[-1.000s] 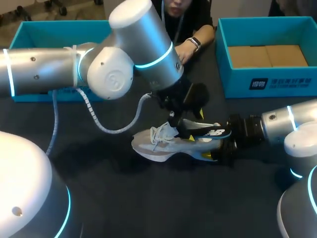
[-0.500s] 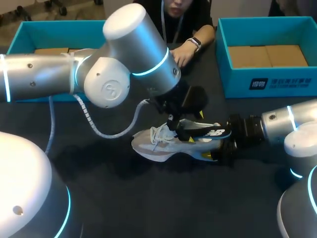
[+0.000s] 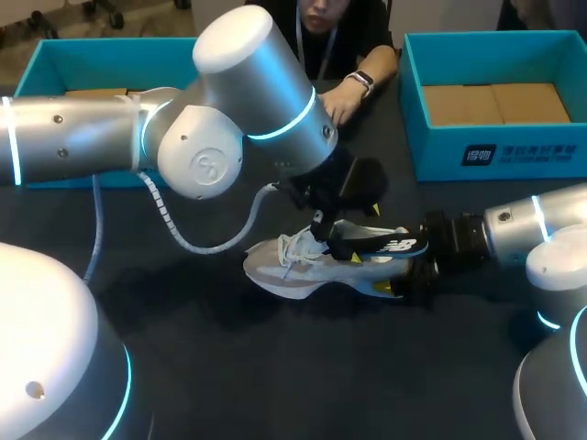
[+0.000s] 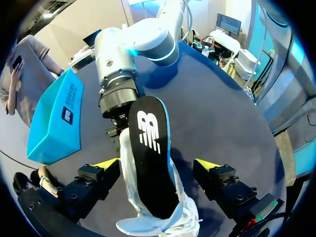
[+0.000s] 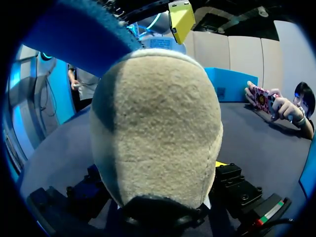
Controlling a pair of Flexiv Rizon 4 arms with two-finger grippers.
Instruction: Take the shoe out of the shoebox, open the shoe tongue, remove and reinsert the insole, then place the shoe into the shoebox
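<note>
Logged a pale grey shoe with white laces, standing on its sole at the middle of the counter, toe toward the left edge. Saw a black, blue-rimmed insole jutting from its opening. Found the right hand clamped on the heel from both sides. Found the left hand spread wide, fingers flanking shoe and insole, touching neither. Placed the shoe directly under the left hand.
</note>
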